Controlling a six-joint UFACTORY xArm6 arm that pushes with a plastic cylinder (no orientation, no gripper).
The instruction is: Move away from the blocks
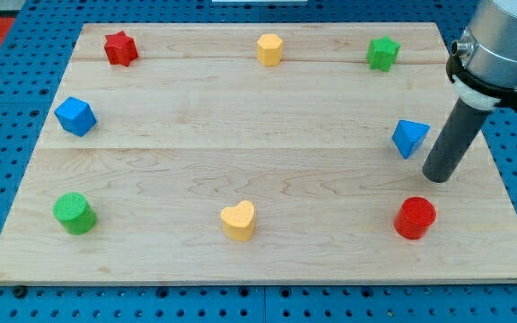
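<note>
Camera view: single view, no second view to share ground with. Mounting not on record. Looks down at a steep slant from the near long edge of the board (pixel 258 170); far edge at the view's top appears shorter than the near edge at the view's bottom. Range: moderate; the board fills almost the whole frame, all four edges shown, with a narrow margin of blue pegboard (pixel 7 108) around it. The arm (pixel 496 45) enters cropped at the view's top right; its rod ends at the tip (pixel 437 178), inside the frame.
</note>
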